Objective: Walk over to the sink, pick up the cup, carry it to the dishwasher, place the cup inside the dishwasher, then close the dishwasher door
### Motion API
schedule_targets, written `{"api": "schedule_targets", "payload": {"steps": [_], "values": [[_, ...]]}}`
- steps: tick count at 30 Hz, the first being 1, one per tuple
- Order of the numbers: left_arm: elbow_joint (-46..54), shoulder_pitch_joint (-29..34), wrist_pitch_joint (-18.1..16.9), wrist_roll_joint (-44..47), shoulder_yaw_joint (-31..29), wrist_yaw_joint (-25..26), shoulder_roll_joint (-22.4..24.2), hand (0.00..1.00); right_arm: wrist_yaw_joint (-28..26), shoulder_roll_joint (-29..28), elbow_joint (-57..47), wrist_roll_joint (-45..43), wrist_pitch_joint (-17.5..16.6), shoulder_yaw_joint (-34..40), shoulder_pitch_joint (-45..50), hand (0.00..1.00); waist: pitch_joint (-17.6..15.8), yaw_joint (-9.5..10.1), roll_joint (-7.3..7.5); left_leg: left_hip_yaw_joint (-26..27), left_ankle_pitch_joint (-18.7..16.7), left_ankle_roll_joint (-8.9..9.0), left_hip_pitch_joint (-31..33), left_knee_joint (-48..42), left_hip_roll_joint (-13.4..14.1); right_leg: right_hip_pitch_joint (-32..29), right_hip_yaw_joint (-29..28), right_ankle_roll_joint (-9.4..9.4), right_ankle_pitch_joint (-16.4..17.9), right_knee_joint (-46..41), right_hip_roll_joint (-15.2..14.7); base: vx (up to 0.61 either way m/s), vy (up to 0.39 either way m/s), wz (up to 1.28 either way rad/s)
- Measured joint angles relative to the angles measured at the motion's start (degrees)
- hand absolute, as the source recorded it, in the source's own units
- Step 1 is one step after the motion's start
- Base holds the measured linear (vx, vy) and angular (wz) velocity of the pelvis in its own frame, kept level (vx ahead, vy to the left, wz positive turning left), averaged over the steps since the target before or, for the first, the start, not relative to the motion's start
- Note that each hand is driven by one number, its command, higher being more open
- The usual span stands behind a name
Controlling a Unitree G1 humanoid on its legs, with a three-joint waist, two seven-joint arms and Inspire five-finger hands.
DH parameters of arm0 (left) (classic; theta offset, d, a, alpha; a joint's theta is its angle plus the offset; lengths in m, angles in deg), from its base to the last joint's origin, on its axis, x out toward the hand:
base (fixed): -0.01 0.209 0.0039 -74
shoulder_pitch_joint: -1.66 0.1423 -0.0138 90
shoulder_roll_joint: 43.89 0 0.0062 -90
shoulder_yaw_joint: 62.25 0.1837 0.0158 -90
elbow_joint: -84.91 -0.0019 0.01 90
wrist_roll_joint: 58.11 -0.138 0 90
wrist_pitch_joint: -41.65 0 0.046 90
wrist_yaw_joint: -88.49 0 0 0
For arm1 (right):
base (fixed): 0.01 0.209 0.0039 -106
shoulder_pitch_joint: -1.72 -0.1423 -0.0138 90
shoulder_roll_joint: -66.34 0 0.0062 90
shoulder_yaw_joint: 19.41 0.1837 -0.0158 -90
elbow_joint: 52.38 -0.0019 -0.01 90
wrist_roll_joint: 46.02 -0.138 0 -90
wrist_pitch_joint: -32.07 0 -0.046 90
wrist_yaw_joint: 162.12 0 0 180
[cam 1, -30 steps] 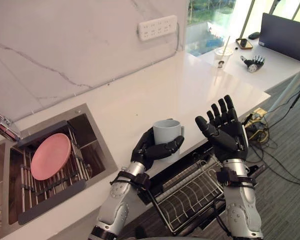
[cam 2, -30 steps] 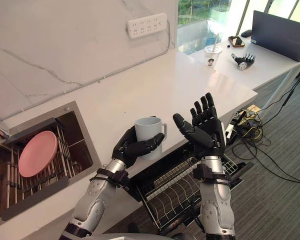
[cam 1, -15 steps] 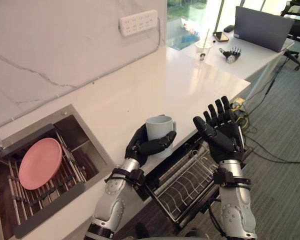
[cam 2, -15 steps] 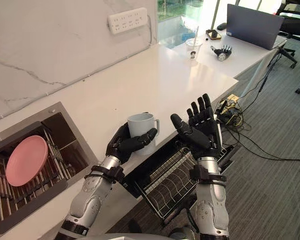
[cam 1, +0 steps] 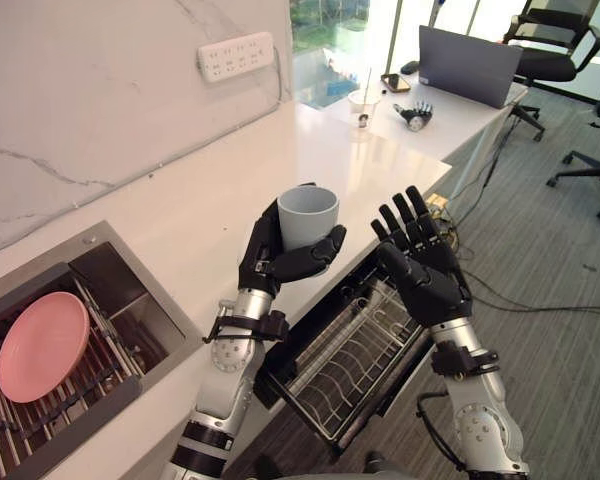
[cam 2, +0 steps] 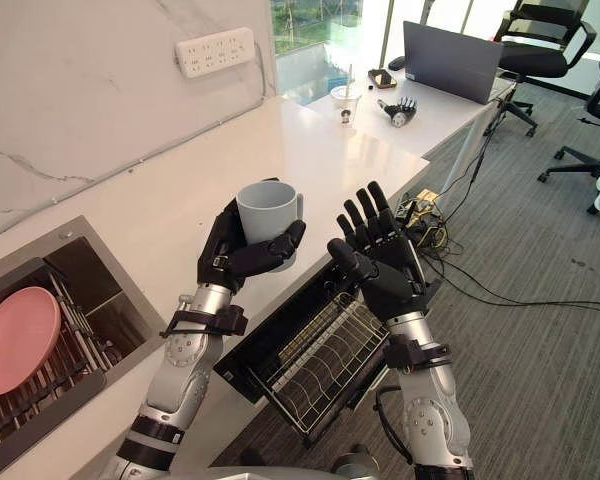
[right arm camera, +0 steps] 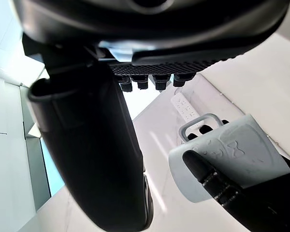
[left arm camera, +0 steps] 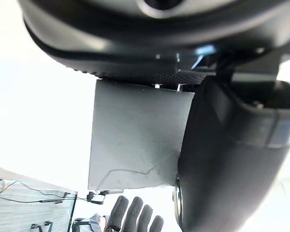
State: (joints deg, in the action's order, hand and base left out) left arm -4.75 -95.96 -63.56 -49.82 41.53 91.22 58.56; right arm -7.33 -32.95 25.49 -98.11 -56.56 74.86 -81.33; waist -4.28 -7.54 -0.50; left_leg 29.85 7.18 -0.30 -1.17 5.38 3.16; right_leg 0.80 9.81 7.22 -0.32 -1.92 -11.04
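Grey cup (cam 1: 306,222), pink plate (cam 1: 42,345), veined white wall (cam 1: 100,90)

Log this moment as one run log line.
phase: carry | left hand: shut on cup, upright | right hand: open, empty | dishwasher rack: pulled out below the hands

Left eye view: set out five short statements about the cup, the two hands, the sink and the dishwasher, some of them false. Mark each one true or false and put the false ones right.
1. The left hand has its fingers curled round the cup. True.
2. The right hand is clenched into a fist. False: its fingers are straight and it holds nothing.
3. A pink plate lies in the sink. True.
4. The cup lies in the dishwasher rack. False: it is held up in the air, above the counter edge.
5. The dishwasher is closed. False: its wire rack is pulled out below the counter.
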Motion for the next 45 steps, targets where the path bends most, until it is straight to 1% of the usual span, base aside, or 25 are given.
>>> {"api": "schedule_targets", "payload": {"steps": [4, 6, 8, 12, 15, 20, 24, 29, 32, 36, 38, 41, 45], "values": [[-2.9, -2.4, -3.2, -6.2, 0.2, 1.2, 0.0, 0.0, -1.0, 0.1, -0.1, -0.8, 0.9, 0.0, -0.8, 1.0, 0.2, -0.62, 0.13, 0.7, 0.3, 0.0, -0.3, 0.0, 0.3, 0.0, -0.6, 0.06, -0.5, 0.3, 0.3, -0.02, 0.004, -0.09], [-3.9, -3.2, -3.7, -8.9, 1.3, 2.3, -0.3, 0.0, -1.5, 0.0, -0.1, -0.8, 1.3, -0.1, -0.9, 1.0, 0.9, -1.05, 0.41, 0.9, 0.3, 0.09, -0.3, 0.0, 0.5, 0.0, -0.8, 0.0, -0.7, 0.6, 0.5, -0.01, -0.002, -0.07], [-5.1, -3.7, -4.7, -10.4, 2.3, 2.6, -0.6, 0.0, -1.5, 0.0, -0.2, -0.7, 1.8, -0.1, -1.1, 1.0, 1.5, -1.08, 0.73, 1.2, 0.4, 0.18, -0.3, 0.0, 0.7, 0.0, -1.1, -0.09, -1.0, 0.9, 0.8, 0.0, -0.012, -0.1], [-5.7, -4.7, -5.1, -11.8, 4.6, 5.3, -1.1, 0.0, -0.9, 0.0, -0.6, -0.4, 2.1, -0.2, -2.1, 1.0, 1.9, -1.18, 1.1, 2.2, 0.6, 0.44, -0.4, 0.0, 1.4, -0.5, -2.1, -0.3, -1.2, 1.0, 1.4, -0.01, -0.014, -0.12], [-5.8, -4.8, -5.1, -12.0, 4.8, 6.4, -1.2, 0.0, -0.7, 0.1, -0.8, 0.1, 2.6, -0.2, -2.1, 1.0, 2.7, -1.36, 1.07, 2.5, 0.7, 0.64, -0.4, 0.0, 1.7, -0.6, -2.4, -0.43, -1.3, 1.1, 1.8, 0.0, -0.018, -0.08], [-5.9, -5.0, -5.1, -15.6, 6.2, 8.9, -1.3, 0.0, 0.8, 0.4, -2.1, 1.8, 3.0, -0.3, -2.1, 1.0, 3.3, -1.37, 1.06, 2.5, 0.9, 0.91, -0.4, 0.0, 2.1, -0.6, -2.4, -0.57, -1.4, 1.2, 2.2, 0.0, -0.005, -0.01], [-7.4, -5.6, -5.0, -21.4, 7.3, 12.1, -2.4, 0.0, 3.7, 1.7, -2.1, 2.8, 3.5, -1.3, -2.1, 1.0, 3.8, -1.38, 1.01, 2.5, 0.9, 0.94, -0.4, 0.0, 2.1, -0.7, -2.5, -0.59, -1.5, 1.2, 2.2, 0.0, 0.0, 0.0], [-7.4, -5.6, -4.5, -26.9, 9.2, 15.8, -3.2, 0.0, 7.2, 1.9, -2.1, 3.0, 4.1, -2.6, -2.2, 1.0, 4.2, -1.3, 0.9, 2.3, 1.0, 0.94, -0.2, 0.0, 2.0, -0.7, -2.4, -0.59, -1.5, 1.2, 2.1, 0.0, 0.0, 0.0], [-7.4, -5.7, -3.7, -28.7, 9.8, 16.5, -3.2, 0.0, 9.4, 1.9, -2.1, 4.5, 4.2, -3.6, -2.7, 1.0, 4.2, -1.29, 0.88, 2.0, 1.0, 0.89, 0.0, 0.0, 2.0, -0.8, -2.1, -0.59, -1.5, 1.2, 2.1, 0.01, 0.004, 0.05], [-7.4, -5.8, -2.6, -28.7, 11.6, 17.2, -3.5, 0.0, 12.3, 2.0, -2.1, 7.3, 4.2, -4.9, -3.6, 1.0, 4.2, -1.24, 0.87, 1.5, 1.2, 0.82, 0.3, 0.0, 1.8, -0.8, -1.7, -0.59, -1.5, 1.2, 2.0, 0.0, 0.009, 0.06], [-7.4, -5.8, -2.5, -28.7, 11.9, 17.2, -3.5, 0.0, 13.0, 2.0, -2.1, 7.5, 4.2, -4.9, -3.8, 1.0, 4.3, -1.23, 0.86, 1.2, 1.2, 0.82, 0.4, 0.0, 1.7, -0.8, -1.5, -0.59, -1.5, 1.2, 2.0, 0.0, 0.008, 0.06], [-7.4, -6.4, -2.1, -28.8, 13.1, 17.4, -3.9, 0.0, 14.6, 2.2, -2.1, 9.6, 4.2, -5.8, -4.6, 1.0, 4.3, -1.18, 0.85, 0.9, 1.4, 0.89, 0.6, 0.0, 1.7, -0.8, -1.1, -0.6, -1.5, 1.1, 2.1, 0.0, 0.006, 0.06], [-7.4, -7.2, -1.7, -28.7, 13.3, 17.4, -4.2, 0.0, 16.6, 2.5, -2.1, 13.2, 4.4, -7.1, -5.5, 1.0, 4.3, -1.18, 0.78, 0.7, 1.5, 0.84, 0.6, 0.0, 1.7, -0.8, -1.0, -0.61, -1.5, 1.1, 2.0, 0.0, 0.0, 0.0]]}}
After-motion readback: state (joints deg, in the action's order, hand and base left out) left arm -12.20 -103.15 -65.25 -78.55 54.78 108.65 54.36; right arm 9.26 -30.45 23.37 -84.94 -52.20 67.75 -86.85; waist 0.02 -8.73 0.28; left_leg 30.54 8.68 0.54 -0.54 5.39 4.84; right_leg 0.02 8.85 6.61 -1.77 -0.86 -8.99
